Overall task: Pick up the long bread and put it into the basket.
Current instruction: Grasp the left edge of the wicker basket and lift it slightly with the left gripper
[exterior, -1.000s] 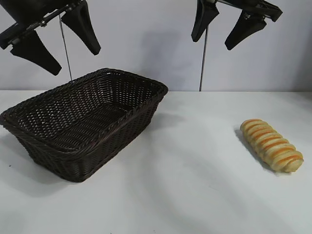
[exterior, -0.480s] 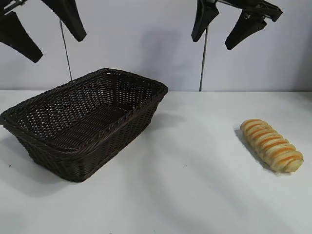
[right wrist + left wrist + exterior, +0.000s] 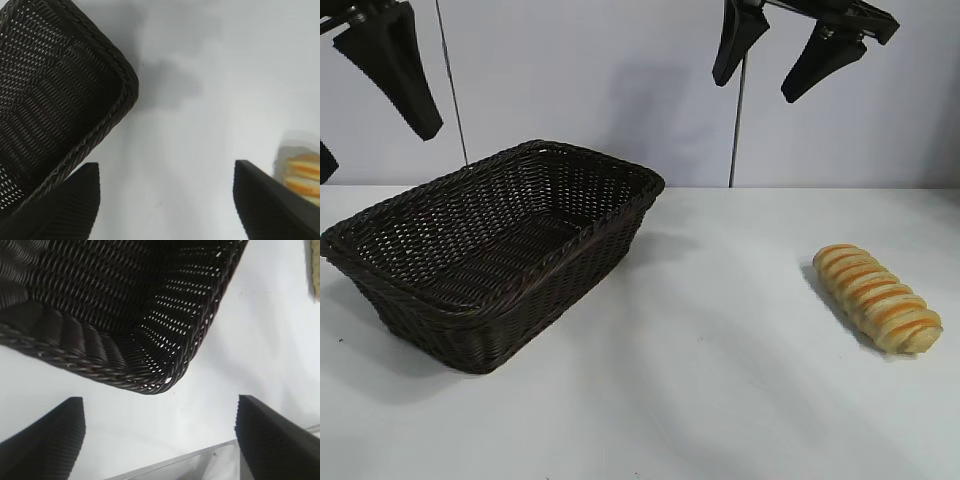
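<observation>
The long bread (image 3: 877, 297), pale yellow with orange-brown stripes, lies on the white table at the right; its end shows in the right wrist view (image 3: 302, 177). The basket (image 3: 595, 232), dark brown wicker, stands at the left with nothing inside it. My right gripper (image 3: 772, 62) hangs high above the table's middle, open and empty, well left of and above the bread. My left gripper (image 3: 375, 135) is up at the far left edge, above and beyond the basket's left end, open and empty. The basket's corner (image 3: 165, 382) shows in the left wrist view, its rim (image 3: 117, 105) in the right wrist view.
White table (image 3: 720, 380) spreads between basket and bread. A pale wall stands behind, with two thin vertical rods (image 3: 735, 130) against it. The table's edge (image 3: 200, 457) shows under the left gripper.
The left gripper has swung left, toward the frame's edge, so that one finger is now mostly out of view. The right gripper, the bread and the basket have not moved.
</observation>
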Robot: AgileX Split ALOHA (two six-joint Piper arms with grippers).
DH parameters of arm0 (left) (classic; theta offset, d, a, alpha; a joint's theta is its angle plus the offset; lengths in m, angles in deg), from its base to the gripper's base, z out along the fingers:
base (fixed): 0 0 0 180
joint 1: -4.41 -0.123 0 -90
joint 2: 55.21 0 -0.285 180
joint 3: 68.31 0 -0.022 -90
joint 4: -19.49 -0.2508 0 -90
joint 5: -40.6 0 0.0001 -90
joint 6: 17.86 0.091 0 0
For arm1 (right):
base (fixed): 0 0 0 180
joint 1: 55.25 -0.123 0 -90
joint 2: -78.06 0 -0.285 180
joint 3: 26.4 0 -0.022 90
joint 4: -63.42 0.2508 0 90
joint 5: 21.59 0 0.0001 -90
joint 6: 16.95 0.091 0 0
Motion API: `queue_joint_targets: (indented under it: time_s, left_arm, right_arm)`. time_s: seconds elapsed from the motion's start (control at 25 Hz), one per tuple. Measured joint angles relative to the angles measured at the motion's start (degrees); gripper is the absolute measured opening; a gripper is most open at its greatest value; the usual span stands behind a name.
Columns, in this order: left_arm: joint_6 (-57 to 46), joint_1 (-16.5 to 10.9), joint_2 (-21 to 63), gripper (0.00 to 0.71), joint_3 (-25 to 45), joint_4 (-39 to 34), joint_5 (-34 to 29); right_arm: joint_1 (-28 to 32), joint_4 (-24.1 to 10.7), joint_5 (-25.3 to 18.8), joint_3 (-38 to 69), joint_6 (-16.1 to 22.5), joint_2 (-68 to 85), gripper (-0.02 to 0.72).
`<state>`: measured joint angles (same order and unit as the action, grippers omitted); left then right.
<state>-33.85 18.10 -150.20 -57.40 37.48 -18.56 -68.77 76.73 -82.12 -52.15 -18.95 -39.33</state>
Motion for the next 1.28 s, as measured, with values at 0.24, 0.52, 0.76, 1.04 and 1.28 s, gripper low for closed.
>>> queue_joint_targets:
  time_s: [0.24,0.52,0.76,1.04,1.28]
  left_arm:
    - [-14.15,0.00,0.00,0.596,0.06,-0.12,3.56]
    - [-27.71,0.00,0.00,0.596,0.97,-1.95,5.21]
    - [-31.88,0.00,0.00,0.596,6.35,-2.03,6.24]
    - [-31.88,0.00,0.00,0.596,10.20,-1.63,11.38]
    - [-31.88,0.00,-0.16,0.596,10.91,-1.32,14.45]
  right_arm:
    - [0.00,0.00,0.00,0.00,0.00,0.00,0.538]
    - [0.00,0.00,0.00,0.00,0.00,0.00,0.538]
    - [0.00,0.00,0.00,0.00,0.00,0.00,0.538]
    - [0.00,0.00,0.00,0.00,0.00,0.00,0.538]
    - [0.00,0.00,0.00,0.00,0.00,0.00,0.538]
